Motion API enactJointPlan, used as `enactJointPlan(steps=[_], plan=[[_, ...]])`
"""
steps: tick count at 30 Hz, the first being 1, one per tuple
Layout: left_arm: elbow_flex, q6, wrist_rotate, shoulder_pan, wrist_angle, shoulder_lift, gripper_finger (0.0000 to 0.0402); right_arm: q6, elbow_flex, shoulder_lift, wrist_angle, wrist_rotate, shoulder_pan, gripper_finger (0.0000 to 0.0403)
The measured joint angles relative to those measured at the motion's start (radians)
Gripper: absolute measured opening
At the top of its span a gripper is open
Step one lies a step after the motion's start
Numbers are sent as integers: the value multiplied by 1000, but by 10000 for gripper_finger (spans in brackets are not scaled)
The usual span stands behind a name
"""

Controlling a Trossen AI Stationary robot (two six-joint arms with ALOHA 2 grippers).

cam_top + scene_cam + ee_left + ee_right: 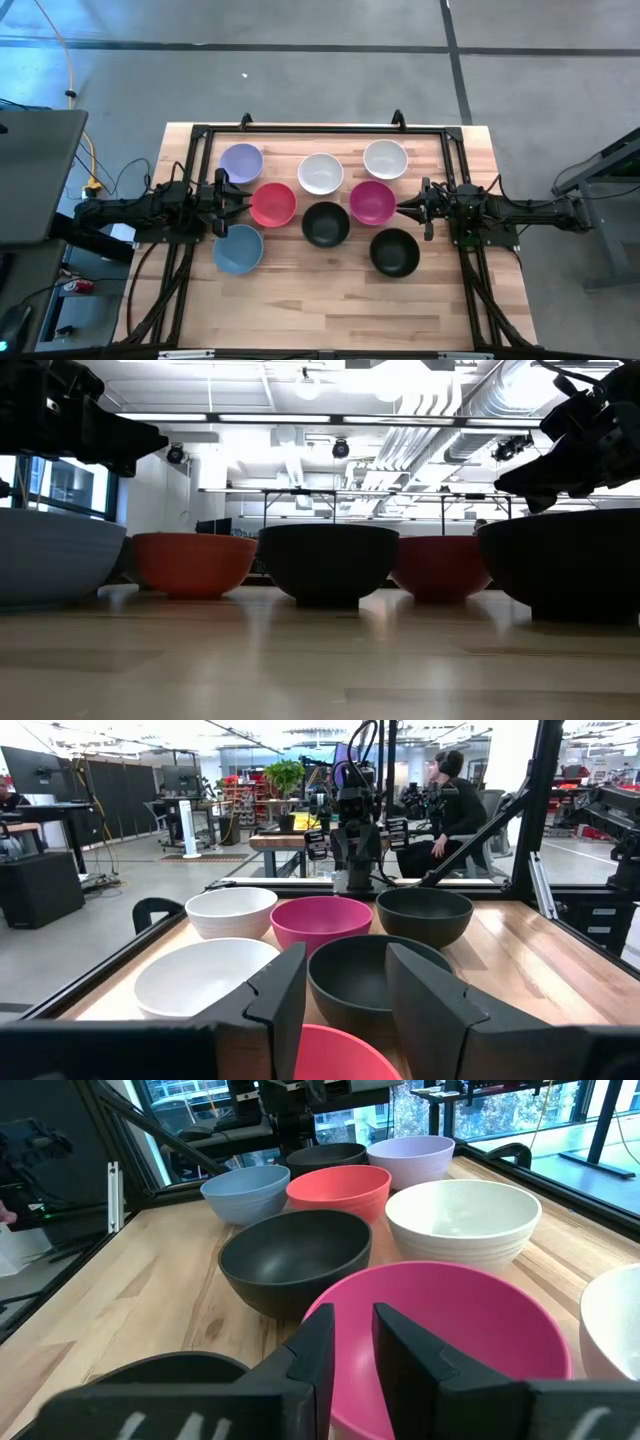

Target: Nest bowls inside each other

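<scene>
Left claw (240, 203) gapes beside the round red plastic bowl (273, 204); right claw (405, 208), part-open, faces the round magenta plastic bowl (372, 201), poised for grasping.

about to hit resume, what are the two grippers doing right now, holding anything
Left gripper: jaws open, holding nothing, at the red bowl.
Right gripper: jaws open a little, holding nothing, at the magenta bowl.
</scene>
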Motion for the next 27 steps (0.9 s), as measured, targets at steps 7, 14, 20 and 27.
enactJointPlan(steps=[7, 14, 20, 27], plan=[[0, 0, 0, 0, 2, 0, 127, 0, 0, 0, 0, 0, 0, 64], [0, -38, 0, 0, 3, 0, 127, 0, 0, 0, 1, 0, 0, 64], [0, -45, 0, 0, 3, 0, 127, -8, 0, -1, 14, 34, 0, 64], [0, -45, 0, 0, 3, 0, 127, -6, 0, -1, 40, 47, 0, 64]])
